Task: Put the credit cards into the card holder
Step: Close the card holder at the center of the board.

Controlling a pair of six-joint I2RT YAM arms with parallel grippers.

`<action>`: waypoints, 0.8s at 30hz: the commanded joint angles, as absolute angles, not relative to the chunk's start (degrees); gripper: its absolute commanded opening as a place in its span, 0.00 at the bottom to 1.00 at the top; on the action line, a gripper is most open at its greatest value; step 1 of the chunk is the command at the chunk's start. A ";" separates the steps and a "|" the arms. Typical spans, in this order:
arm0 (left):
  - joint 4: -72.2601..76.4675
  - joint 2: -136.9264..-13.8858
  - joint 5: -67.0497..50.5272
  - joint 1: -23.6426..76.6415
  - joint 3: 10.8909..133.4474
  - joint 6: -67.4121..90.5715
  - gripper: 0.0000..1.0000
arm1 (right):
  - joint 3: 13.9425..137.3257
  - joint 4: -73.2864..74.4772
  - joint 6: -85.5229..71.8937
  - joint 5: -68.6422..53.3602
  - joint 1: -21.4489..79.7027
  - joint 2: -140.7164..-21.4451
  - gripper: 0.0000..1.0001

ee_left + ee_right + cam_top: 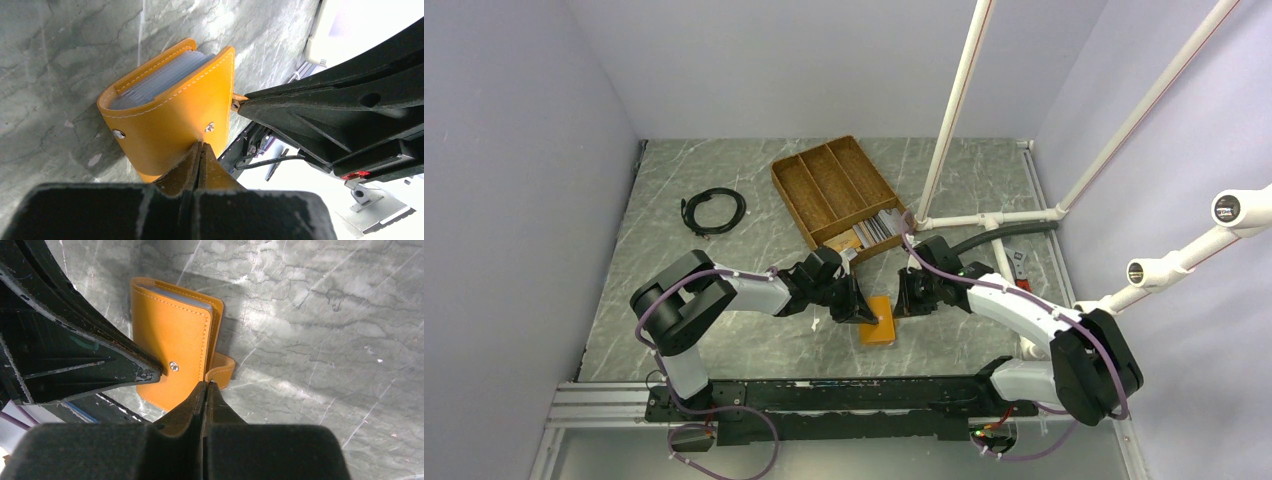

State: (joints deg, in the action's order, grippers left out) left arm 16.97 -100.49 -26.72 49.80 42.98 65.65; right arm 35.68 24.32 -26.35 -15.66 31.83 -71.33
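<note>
The orange-tan card holder (879, 322) lies on the table between both grippers, its cover folded over pale inner sleeves (160, 80). My left gripper (201, 145) is shut and empty, its tips pressed on the cover (170, 125) next to a snap stud (209, 127). My right gripper (206, 384) is shut, with the end of the holder's strap (223, 371) pinched at its tips. It also shows in the left wrist view (235, 104). The credit cards (879, 227), grey and dark, stand in the near end of the wooden tray (832, 185).
A coiled black cable (714, 211) lies at the back left. White pipe frames (954, 100) rise at the back right, with a hose (994, 240) on the table below them. The walls close in on both sides.
</note>
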 commanded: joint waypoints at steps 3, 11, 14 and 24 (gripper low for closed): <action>13.15 -102.31 -24.07 50.36 42.15 64.07 0.00 | 36.64 22.90 -27.73 -15.88 31.98 -68.74 0.00; 12.12 -101.57 -23.18 50.36 41.75 64.23 0.00 | 34.10 18.88 -29.69 -19.52 31.47 -65.82 0.00; 11.49 -101.56 -23.02 50.37 42.03 64.04 0.00 | 33.31 17.23 -30.00 -22.19 31.05 -65.79 0.00; 12.40 -102.14 -23.43 50.40 42.00 64.50 0.00 | 31.63 10.02 -31.27 -29.07 30.58 -69.95 0.00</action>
State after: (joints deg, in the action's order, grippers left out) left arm 16.73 -100.49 -26.70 49.80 42.98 65.67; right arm 32.05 17.39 -29.67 -22.98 30.41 -68.45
